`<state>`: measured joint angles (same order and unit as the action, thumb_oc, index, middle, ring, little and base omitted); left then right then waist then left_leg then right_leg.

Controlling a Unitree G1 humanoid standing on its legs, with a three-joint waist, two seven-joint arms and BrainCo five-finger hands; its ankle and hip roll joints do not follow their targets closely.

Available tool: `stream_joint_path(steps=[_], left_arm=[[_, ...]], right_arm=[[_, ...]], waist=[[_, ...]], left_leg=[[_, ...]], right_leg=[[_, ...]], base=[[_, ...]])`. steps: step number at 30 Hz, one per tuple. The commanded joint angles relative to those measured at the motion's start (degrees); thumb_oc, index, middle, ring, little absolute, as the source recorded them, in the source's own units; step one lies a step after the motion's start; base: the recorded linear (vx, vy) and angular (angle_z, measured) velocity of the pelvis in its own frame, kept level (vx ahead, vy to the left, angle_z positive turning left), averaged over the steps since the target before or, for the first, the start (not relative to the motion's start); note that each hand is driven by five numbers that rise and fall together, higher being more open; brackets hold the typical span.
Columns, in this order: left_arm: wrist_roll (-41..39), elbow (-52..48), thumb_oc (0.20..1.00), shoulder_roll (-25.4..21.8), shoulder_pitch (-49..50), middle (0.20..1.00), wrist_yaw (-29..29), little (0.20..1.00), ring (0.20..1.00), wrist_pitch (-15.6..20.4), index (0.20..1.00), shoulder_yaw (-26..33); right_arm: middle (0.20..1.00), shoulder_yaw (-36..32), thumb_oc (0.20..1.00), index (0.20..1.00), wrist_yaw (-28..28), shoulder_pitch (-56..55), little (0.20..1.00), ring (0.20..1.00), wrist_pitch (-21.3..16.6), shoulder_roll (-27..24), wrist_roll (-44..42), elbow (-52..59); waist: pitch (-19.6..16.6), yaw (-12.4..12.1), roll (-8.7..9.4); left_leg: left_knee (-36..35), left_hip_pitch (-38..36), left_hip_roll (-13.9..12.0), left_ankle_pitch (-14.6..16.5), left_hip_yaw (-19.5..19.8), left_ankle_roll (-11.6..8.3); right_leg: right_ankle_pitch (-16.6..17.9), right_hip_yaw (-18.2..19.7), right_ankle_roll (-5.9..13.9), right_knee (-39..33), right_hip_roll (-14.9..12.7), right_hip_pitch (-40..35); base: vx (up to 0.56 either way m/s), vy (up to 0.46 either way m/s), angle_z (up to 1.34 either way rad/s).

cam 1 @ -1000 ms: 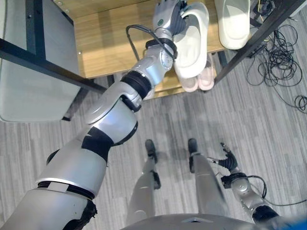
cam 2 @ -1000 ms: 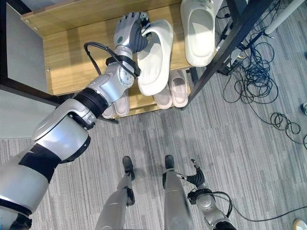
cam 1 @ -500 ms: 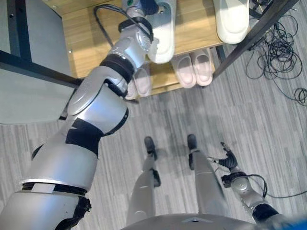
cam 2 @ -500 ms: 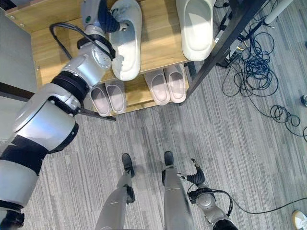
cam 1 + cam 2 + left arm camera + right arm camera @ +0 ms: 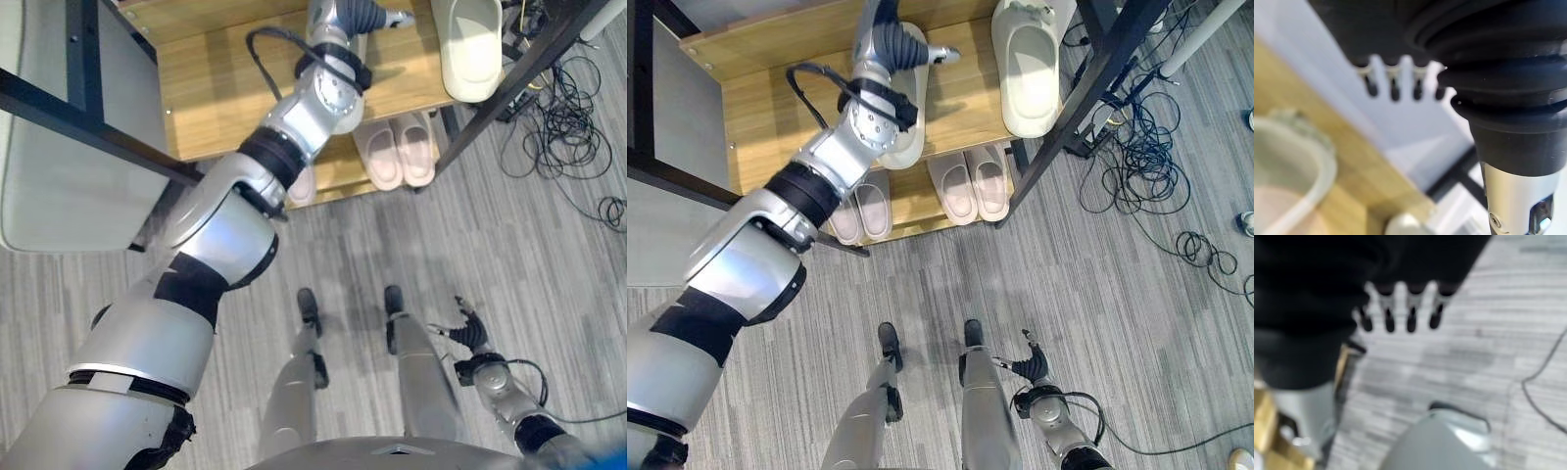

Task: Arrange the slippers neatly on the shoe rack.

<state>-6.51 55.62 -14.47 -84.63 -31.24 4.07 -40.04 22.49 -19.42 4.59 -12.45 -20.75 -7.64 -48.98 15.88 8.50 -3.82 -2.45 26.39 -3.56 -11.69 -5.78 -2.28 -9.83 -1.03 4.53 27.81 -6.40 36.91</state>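
On the shoe rack [image 5: 774, 117], the left robot hand [image 5: 896, 44] hovers over the top shelf with fingers straight and relaxed, holding nothing. Directly beneath it lies a white slipper [image 5: 908, 137], its long axis running front to back; most of it is hidden by the wrist. A second white slipper [image 5: 1027, 73] lies well to the right, parallel. The left arm is clearly nearer both. Two pink pairs [image 5: 970, 184] rest on the lower shelf. The right robot hand [image 5: 468, 331] hangs low, open. The left wrist view adds the slipper's rim [image 5: 1308, 161] near the fingertips [image 5: 1395, 90].
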Motion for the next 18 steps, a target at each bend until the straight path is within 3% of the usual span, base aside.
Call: stream_joint_path(steps=[1, 6, 11, 18], left_arm=[[1.9, -1.4, 1.000, -4.6, -2.3, 1.000, -0.4, 1.000, 1.000, 3.5, 1.000, 4.7], [3.7, -4.2, 1.000, -9.5, 5.7, 1.000, -0.7, 1.000, 1.000, 3.8, 1.000, 7.2], [6.5, -7.5, 1.000, -10.5, 11.8, 1.000, -2.0, 1.000, 1.000, 3.2, 1.000, 9.9], [10.6, -7.8, 1.000, -13.9, 13.5, 1.000, -4.8, 1.000, 1.000, 2.3, 1.000, 11.0]], right_arm=[[1.000, -2.8, 1.000, 1.000, 0.3, 0.9, 1.000, 1.000, 0.3, 1.7, -1.2, -1.1], [1.000, -3.1, 1.000, 1.000, 0.4, 0.3, 1.000, 1.000, 0.4, 2.7, -0.9, -1.6], [1.000, -3.2, 1.000, 1.000, 0.2, -0.7, 1.000, 1.000, 0.3, 3.7, -0.6, -1.7], [1.000, -3.0, 1.000, 1.000, -0.2, -0.1, 1.000, 1.000, -0.5, 3.9, -0.9, -2.2]], waist=[[4.1, -0.6, 1.05], [4.1, -1.7, 1.13], [3.9, -2.5, 1.46], [3.7, -2.8, 2.53]], left_leg=[[-2.6, -6.7, 0.9, 8.0, 3.1, -1.72], [-2.6, -6.9, 1.0, 7.8, 3.4, -1.74], [-2.6, -7.1, 0.9, 7.9, 3.7, -1.69], [-2.6, -6.5, 0.9, 7.8, 4.1, -1.87]], right_leg=[[15.8, -3.2, 6.46, -31.9, -3.4, -17.4], [15.7, -3.4, 6.30, -31.8, -3.4, -17.8], [15.5, -3.6, 6.25, -31.6, -3.4, -18.2], [15.7, -3.9, 6.21, -31.7, -3.4, -18.1]], base=[[0.00, 0.000, 0.00], [-0.01, -0.002, 0.03], [0.00, 0.002, 0.08], [-0.01, 0.006, 0.08]])
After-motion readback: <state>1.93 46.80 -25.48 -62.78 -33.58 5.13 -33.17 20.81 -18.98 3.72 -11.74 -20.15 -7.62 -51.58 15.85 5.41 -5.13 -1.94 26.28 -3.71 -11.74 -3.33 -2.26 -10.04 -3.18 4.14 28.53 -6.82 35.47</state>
